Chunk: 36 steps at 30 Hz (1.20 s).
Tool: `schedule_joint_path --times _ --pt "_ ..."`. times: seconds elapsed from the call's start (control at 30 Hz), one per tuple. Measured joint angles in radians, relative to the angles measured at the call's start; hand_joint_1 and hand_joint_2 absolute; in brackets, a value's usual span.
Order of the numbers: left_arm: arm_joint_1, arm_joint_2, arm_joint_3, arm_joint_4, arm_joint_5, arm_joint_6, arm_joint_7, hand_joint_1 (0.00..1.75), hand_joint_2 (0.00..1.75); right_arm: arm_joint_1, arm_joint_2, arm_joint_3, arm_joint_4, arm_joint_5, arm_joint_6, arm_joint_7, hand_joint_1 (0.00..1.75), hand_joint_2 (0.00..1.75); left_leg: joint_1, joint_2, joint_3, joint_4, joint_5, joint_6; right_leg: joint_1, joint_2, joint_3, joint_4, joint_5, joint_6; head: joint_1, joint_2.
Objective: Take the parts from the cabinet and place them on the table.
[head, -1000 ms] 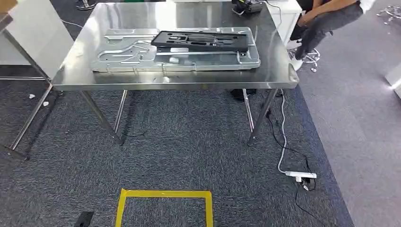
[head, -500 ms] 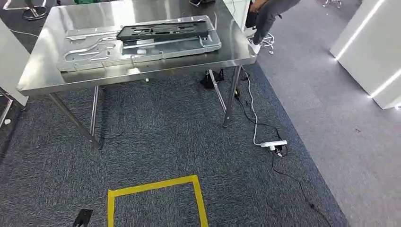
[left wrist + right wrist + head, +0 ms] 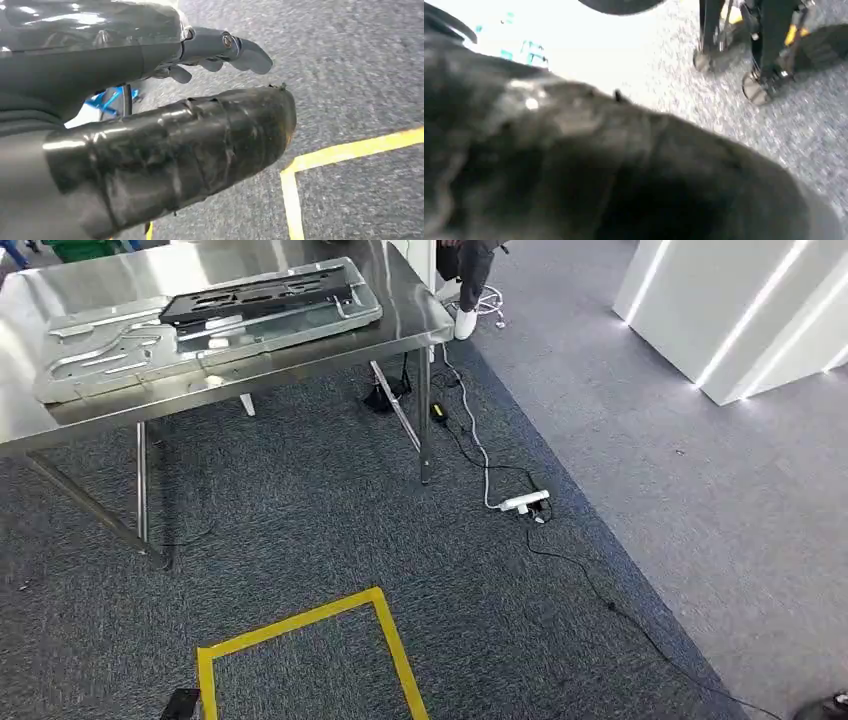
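In the upper left of the head view stands a stainless-steel worktop [image 3: 400,312] on slanted metal legs. On it lies a large silver stamped metal panel [image 3: 110,355], and a black plastic frame part [image 3: 262,295] rests on top of the panel's far edge, touching it. Both parts lie flat.

On the dark carpet at the lower centre of the frame is a corner of yellow floor tape [image 3: 385,625]. A white power strip [image 3: 524,503] lies on the carpet right of the worktop's legs, with cables running from it. White cabinets with lit strips [image 3: 735,315] fill the upper right. A person's leg and white shoe [image 3: 466,322] show at the top, behind the worktop.

In the left wrist view, the left hand [image 3: 210,75] hangs over the carpet, released, its fingers [image 3: 247,52] apart with nothing in them. In the right wrist view, the right hand [image 3: 624,170] is a dark blur close to the lens; I cannot tell how its fingers lie.
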Motion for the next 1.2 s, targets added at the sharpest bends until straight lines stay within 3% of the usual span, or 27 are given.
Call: schedule_joint_path --times 0.03,0.13,0.17,0.2,0.23,0.3,0.33,0.37,0.43,0.47,0.53,0.57,0.63,0.67,0.7,0.73,0.77,0.8,0.83,0.87,0.9,0.97,1.0,1.03,1.1,1.17,1.2 --pt "0.002 -0.002 0.000 0.000 0.000 0.000 0.000 0.00 0.00 -0.001 0.000 0.000 0.000 0.001 0.001 -0.002 0.00 0.00 0.001 -0.006 0.014 -0.027 0.001 -0.003 0.001 0.011 -0.006 0.004 0.009 0.005 0.001 0.000" --pt "0.000 -0.002 0.000 0.000 0.000 0.000 0.000 0.00 0.00 0.006 -0.001 -0.003 0.001 0.002 0.001 -0.006 0.00 0.00 -0.007 0.020 -0.001 -0.023 0.018 0.003 -0.002 0.040 -0.011 -0.011 0.042 0.028 -0.002 0.000" --pt "-0.001 -0.005 0.000 0.000 0.000 0.000 0.002 0.00 0.00 0.012 -0.007 -0.006 0.003 0.002 0.000 -0.006 0.00 0.00 0.008 0.037 -0.010 -0.036 0.039 0.010 -0.003 0.040 -0.016 -0.008 0.045 0.032 -0.002 0.000" --pt "-0.004 -0.005 0.000 0.000 0.000 0.000 0.002 0.00 0.00 0.010 -0.006 -0.008 0.003 0.002 0.001 -0.007 0.00 0.00 0.004 0.051 -0.020 -0.039 0.050 0.019 -0.003 -0.002 -0.028 0.016 -0.002 0.030 -0.001 0.000" --pt "-0.002 -0.005 0.000 0.000 -0.001 0.000 0.002 0.00 0.00 0.006 -0.007 -0.008 0.003 0.002 0.001 -0.007 0.00 0.00 0.002 0.064 -0.032 -0.040 0.063 0.029 -0.008 -0.037 -0.043 0.067 -0.075 0.033 0.004 0.000" --pt "0.003 -0.005 0.000 0.000 -0.002 0.000 0.002 0.00 0.00 0.004 -0.007 -0.009 0.004 0.006 0.003 -0.011 0.00 0.00 0.000 0.090 -0.060 -0.038 0.083 0.026 -0.017 -0.059 -0.073 0.208 -0.179 0.046 0.005 0.000" --pt "0.004 -0.005 0.000 0.000 -0.002 0.000 0.002 0.00 0.00 0.003 -0.007 -0.009 0.004 0.006 0.003 -0.013 0.00 0.00 0.000 0.106 -0.076 -0.036 0.093 0.025 -0.023 -0.061 -0.082 0.273 -0.192 0.053 0.004 0.000" --pt "0.002 -0.005 0.000 0.000 -0.002 0.000 0.002 0.00 0.00 0.003 -0.007 -0.010 0.004 0.008 0.003 -0.014 0.00 0.00 0.000 0.120 -0.093 -0.032 0.104 0.021 -0.028 -0.063 -0.075 0.304 -0.170 0.060 0.005 0.000" --pt "-0.001 -0.005 0.000 0.000 -0.002 -0.005 0.002 0.00 0.00 0.003 -0.007 -0.011 0.004 0.009 0.002 -0.014 0.00 0.00 0.001 0.146 -0.125 -0.020 0.119 0.012 -0.038 -0.072 0.002 0.240 -0.091 0.068 0.004 0.000" --pt "-0.002 -0.005 0.000 0.000 -0.004 -0.008 0.002 0.00 0.00 0.002 -0.007 -0.011 0.004 0.010 0.002 -0.014 0.00 0.00 0.001 0.156 -0.139 -0.012 0.126 0.007 -0.042 -0.088 0.072 0.154 -0.077 0.070 0.004 0.000" --pt "-0.001 -0.005 0.000 0.000 -0.006 -0.010 0.002 0.00 0.00 -0.005 -0.008 -0.011 0.004 0.012 0.002 -0.013 0.00 0.00 -0.002 0.173 -0.151 0.004 0.132 -0.005 -0.033 -0.156 0.204 -0.031 -0.135 0.065 0.004 0.000" --pt "-0.002 -0.005 0.000 0.000 -0.007 -0.011 0.002 0.00 0.00 -0.006 -0.008 -0.012 0.004 0.012 0.001 -0.013 0.00 0.00 -0.001 0.186 -0.149 0.004 0.138 -0.014 -0.026 -0.146 0.203 -0.039 -0.143 0.051 -0.001 0.000" --pt "-0.009 -0.005 0.000 0.000 -0.008 -0.014 0.002 0.00 0.00 -0.002 -0.010 -0.015 0.004 0.014 0.002 -0.008 0.00 0.00 0.006 0.208 -0.150 0.000 0.153 -0.029 -0.015 -0.129 0.182 -0.039 -0.131 0.033 0.000 0.000" --pt "-0.008 -0.006 0.000 0.000 -0.008 -0.015 0.002 0.00 0.00 0.001 -0.010 -0.016 0.006 0.017 0.002 -0.006 0.00 0.00 0.007 0.218 -0.155 -0.001 0.160 -0.039 -0.017 -0.118 0.171 -0.050 -0.114 0.018 0.002 0.000" --pt "-0.006 -0.006 0.000 0.000 -0.009 -0.016 0.003 0.00 0.00 0.000 -0.009 -0.016 0.008 0.019 0.002 -0.005 0.00 0.00 0.014 0.176 -0.163 0.016 0.126 -0.047 -0.019 -0.115 0.160 -0.052 -0.099 0.008 0.002 0.000" --pt "-0.004 -0.008 0.000 0.000 -0.008 -0.017 0.003 0.00 0.00 -0.005 -0.009 -0.017 0.008 0.019 0.002 -0.005 0.00 0.00 0.014 0.126 -0.179 0.058 0.060 -0.046 -0.017 -0.104 0.144 -0.053 -0.086 -0.003 0.000 0.000" --pt "-0.001 -0.008 0.000 0.000 -0.009 -0.016 0.003 0.00 0.00 -0.006 -0.009 -0.017 0.008 0.021 0.002 -0.004 0.00 0.00 0.014 0.096 -0.193 0.123 -0.008 -0.045 -0.014 -0.094 0.128 -0.052 -0.074 -0.009 -0.001 0.000" --pt "0.003 -0.007 0.000 0.000 -0.009 -0.016 0.003 0.00 0.00 -0.005 -0.010 -0.017 0.008 0.023 0.003 -0.004 0.00 0.00 0.011 0.082 -0.206 0.194 -0.058 -0.044 -0.011 -0.086 0.114 -0.051 -0.063 -0.014 -0.002 0.000" --pt "0.004 -0.004 0.000 0.000 -0.009 -0.015 0.003 0.00 0.00 -0.003 -0.010 -0.018 0.008 0.024 0.004 -0.004 0.00 0.00 0.010 0.077 -0.216 0.258 -0.082 -0.042 -0.006 -0.074 0.097 -0.049 -0.051 -0.016 -0.003 0.000" --pt "0.004 -0.003 0.000 0.000 -0.010 -0.015 0.003 0.00 0.00 -0.001 -0.010 -0.018 0.008 0.025 0.004 -0.004 0.00 0.00 0.009 0.077 -0.212 0.292 -0.074 -0.039 -0.001 -0.060 0.078 -0.044 -0.038 -0.016 -0.003 0.000" --pt "0.003 -0.002 0.000 0.000 -0.011 -0.015 0.003 0.00 0.00 -0.001 -0.010 -0.018 0.008 0.027 0.006 -0.004 0.00 0.00 0.009 0.076 -0.190 0.280 -0.044 -0.034 0.001 -0.048 0.066 -0.038 -0.028 -0.016 -0.002 0.000" --pt "0.002 -0.003 0.000 0.000 -0.011 -0.019 -0.003 0.00 0.00 0.000 -0.010 -0.018 0.008 0.031 0.007 -0.005 0.00 0.00 0.007 0.063 -0.088 0.145 0.032 -0.021 0.004 -0.018 0.029 -0.022 -0.014 -0.012 -0.003 0.000" --pt "0.001 -0.002 0.000 0.000 -0.007 -0.023 -0.015 0.00 0.00 -0.001 -0.010 -0.018 0.008 0.032 0.007 -0.005 0.00 0.00 0.005 0.033 -0.029 0.059 0.039 -0.013 0.003 -0.008 0.017 -0.014 -0.008 -0.009 -0.003 0.000" --pt "0.001 0.000 0.000 -0.001 -0.003 -0.030 -0.029 0.00 0.00 -0.002 -0.007 -0.018 0.008 0.034 0.012 -0.006 0.00 0.00 0.001 0.004 0.013 -0.013 0.005 -0.005 0.008 0.000 0.004 -0.005 -0.003 -0.004 -0.002 0.000" --pt "0.001 -0.002 0.000 -0.001 0.002 -0.039 -0.042 0.00 0.00 0.000 -0.008 -0.018 0.008 0.037 0.013 -0.006 0.00 0.00 -0.002 0.017 0.010 -0.031 0.001 -0.008 0.004 0.018 -0.001 0.000 0.012 0.008 -0.001 0.000" --pt "-0.003 -0.002 0.000 -0.001 0.003 -0.039 -0.045 0.00 0.00 0.006 -0.010 -0.018 0.009 0.040 0.016 -0.007 0.00 0.00 0.002 0.038 0.006 -0.038 0.018 0.004 0.008 0.039 -0.005 -0.011 0.033 0.025 -0.002 0.000" --pt "-0.005 -0.007 0.000 0.000 0.003 -0.040 -0.048 0.00 0.00 0.008 -0.015 -0.018 0.009 0.040 0.016 -0.007 0.00 0.00 0.007 0.057 0.004 -0.045 0.031 0.010 0.003 0.024 -0.011 0.002 0.021 0.024 -0.003 0.000"
